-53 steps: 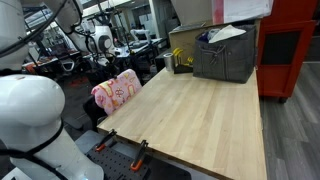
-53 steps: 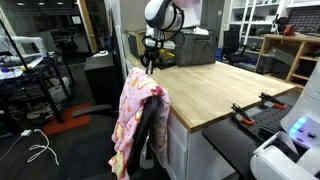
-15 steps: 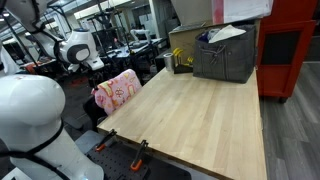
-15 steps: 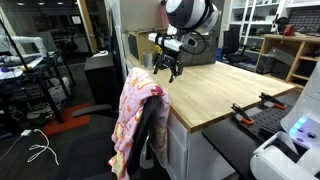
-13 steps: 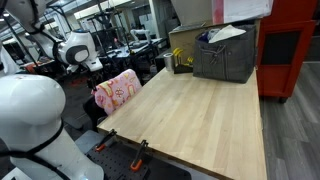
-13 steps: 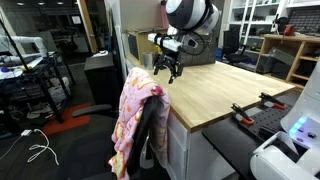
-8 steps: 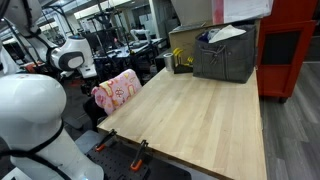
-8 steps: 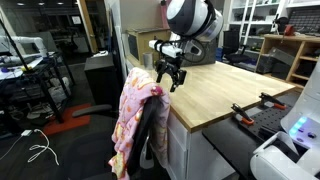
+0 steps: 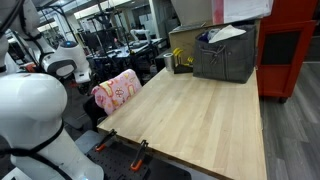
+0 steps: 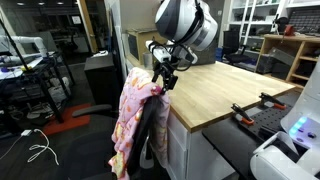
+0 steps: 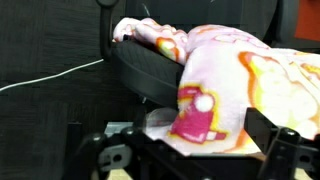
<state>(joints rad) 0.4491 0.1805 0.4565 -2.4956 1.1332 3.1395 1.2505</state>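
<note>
Gripper (image 10: 160,83) has moved from over table (image 10: 215,95) to just above cloth (image 10: 133,108) on chair (image 10: 150,135); jaws apart, empty. Approach looks abt done.

The robot's arm (image 10: 186,25) bends low at the left of the scene in an exterior view, its wrist (image 10: 172,52) tipped downward. The gripper (image 10: 160,80) points down and leftward. In the wrist view its dark fingers (image 11: 286,150) stand wide apart at the bottom corners, jaws spread.
</note>
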